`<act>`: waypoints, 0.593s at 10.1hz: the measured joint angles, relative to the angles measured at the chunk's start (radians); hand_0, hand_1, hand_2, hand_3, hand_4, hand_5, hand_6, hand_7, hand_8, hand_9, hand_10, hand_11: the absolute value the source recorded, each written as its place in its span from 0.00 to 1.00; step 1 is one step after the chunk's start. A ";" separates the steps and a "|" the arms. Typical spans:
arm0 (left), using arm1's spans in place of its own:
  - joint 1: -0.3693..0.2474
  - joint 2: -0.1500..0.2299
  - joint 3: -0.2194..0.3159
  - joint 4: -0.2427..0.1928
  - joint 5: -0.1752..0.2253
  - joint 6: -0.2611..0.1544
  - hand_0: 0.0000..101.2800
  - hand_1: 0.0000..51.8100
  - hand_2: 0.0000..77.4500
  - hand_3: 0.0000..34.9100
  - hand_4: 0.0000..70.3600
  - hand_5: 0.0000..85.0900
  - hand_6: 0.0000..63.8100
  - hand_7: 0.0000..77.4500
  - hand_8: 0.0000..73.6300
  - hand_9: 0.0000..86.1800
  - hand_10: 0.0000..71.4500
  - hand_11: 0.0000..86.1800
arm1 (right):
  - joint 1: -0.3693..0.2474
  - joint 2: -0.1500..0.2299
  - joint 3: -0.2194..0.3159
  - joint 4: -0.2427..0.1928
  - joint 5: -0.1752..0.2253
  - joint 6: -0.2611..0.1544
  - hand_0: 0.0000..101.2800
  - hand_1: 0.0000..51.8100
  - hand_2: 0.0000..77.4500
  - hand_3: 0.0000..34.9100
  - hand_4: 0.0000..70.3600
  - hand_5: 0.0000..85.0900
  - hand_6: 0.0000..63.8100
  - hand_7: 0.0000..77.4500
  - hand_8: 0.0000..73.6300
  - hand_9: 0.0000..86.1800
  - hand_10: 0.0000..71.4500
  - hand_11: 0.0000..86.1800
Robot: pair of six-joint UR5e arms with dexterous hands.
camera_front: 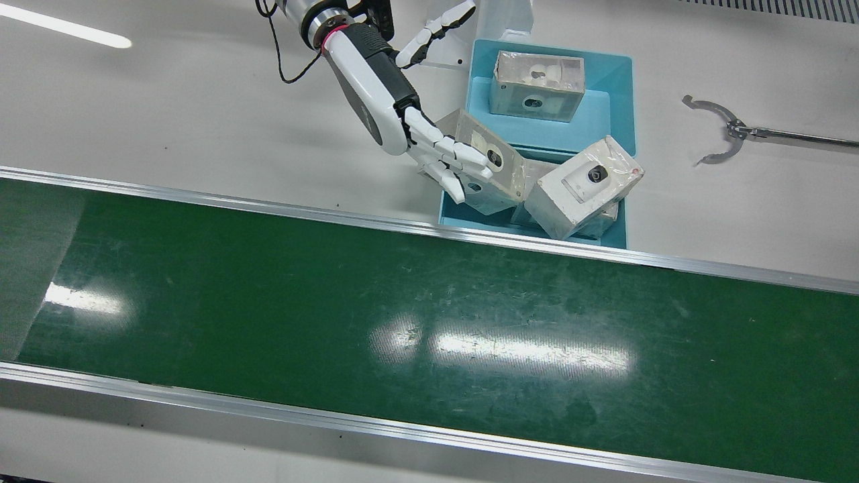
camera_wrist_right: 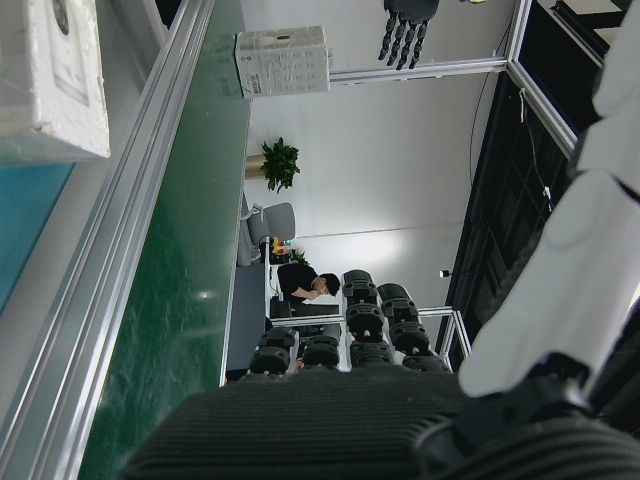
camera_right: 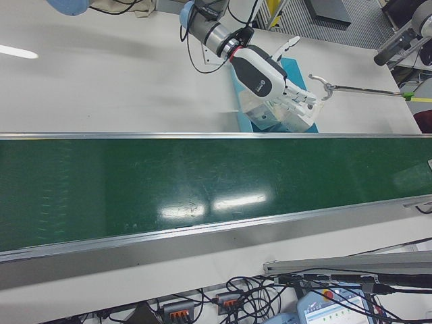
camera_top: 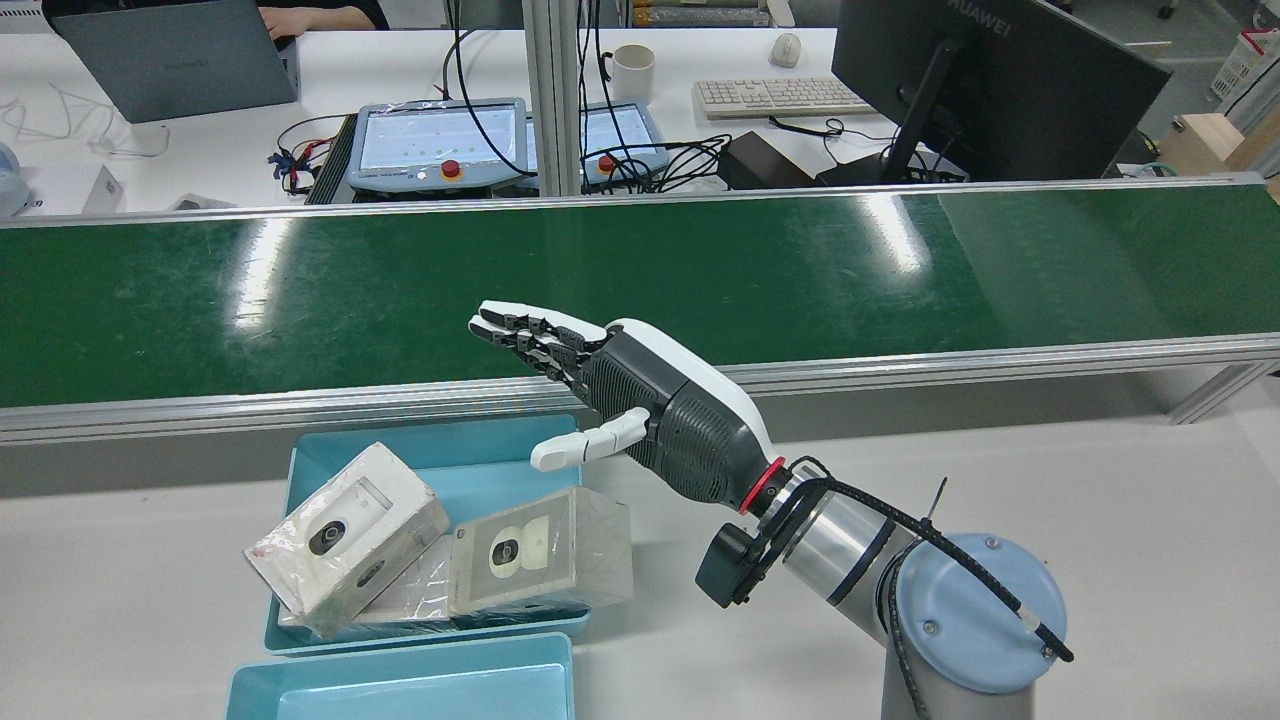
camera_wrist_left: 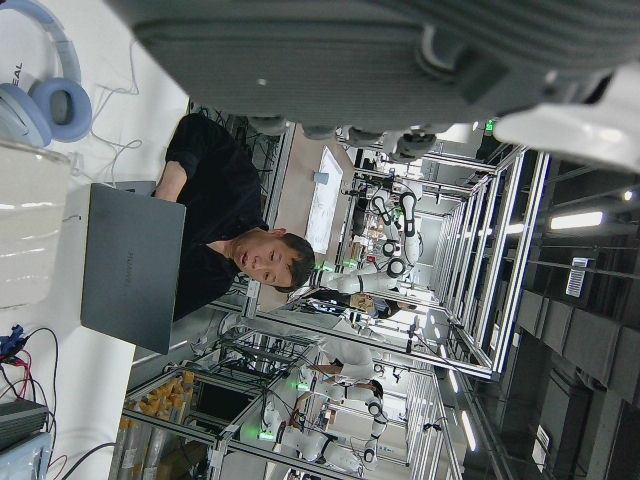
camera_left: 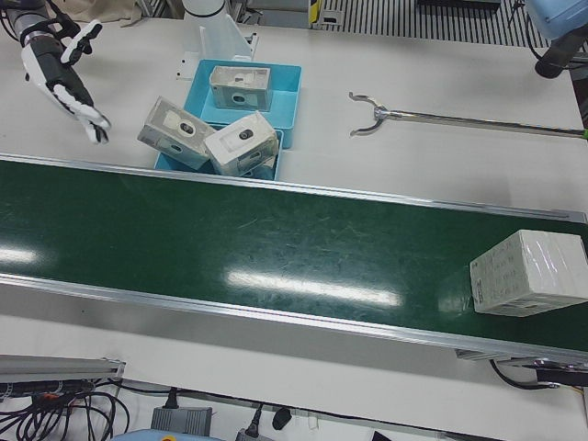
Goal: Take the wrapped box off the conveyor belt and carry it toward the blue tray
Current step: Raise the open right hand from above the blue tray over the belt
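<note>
A white wrapped box (camera_left: 528,273) lies on the green conveyor belt (camera_left: 276,248) at its far right end; it also shows as the wrapped box (camera_wrist_right: 283,60) in the right hand view. My left hand (camera_wrist_right: 405,28) hangs beyond that box with its fingers spread, holding nothing. My right hand (camera_front: 429,134) is open with straight fingers and a spread thumb. It hovers over the near blue tray (camera_front: 463,216), by a leaning box (camera_front: 507,178). The rear view shows the right hand (camera_top: 620,400) above that leaning box (camera_top: 540,550), apart from it.
The near tray (camera_top: 330,450) holds several wrapped boxes, one tilted on top (camera_front: 584,188). A second blue tray (camera_front: 617,67) behind it holds one box (camera_front: 537,84). A metal reacher tool (camera_front: 721,127) lies on the white table. A person at a laptop shows in the left hand view.
</note>
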 joint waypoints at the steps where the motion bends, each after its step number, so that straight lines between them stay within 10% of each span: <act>1: 0.000 0.000 0.000 0.000 0.000 0.000 0.00 0.00 0.01 0.00 0.00 0.01 0.00 0.00 0.00 0.00 0.00 0.00 | 0.028 -0.019 0.003 0.000 -0.002 0.023 0.40 0.14 0.15 0.00 0.12 0.13 0.12 0.06 0.05 0.03 0.08 0.10; 6: 0.000 0.000 0.000 0.000 0.000 0.000 0.00 0.00 0.01 0.00 0.00 0.01 0.00 0.00 0.00 0.00 0.00 0.00 | 0.105 -0.139 0.133 -0.001 -0.045 0.058 0.40 0.17 0.17 0.00 0.09 0.09 0.11 0.01 0.05 0.03 0.08 0.10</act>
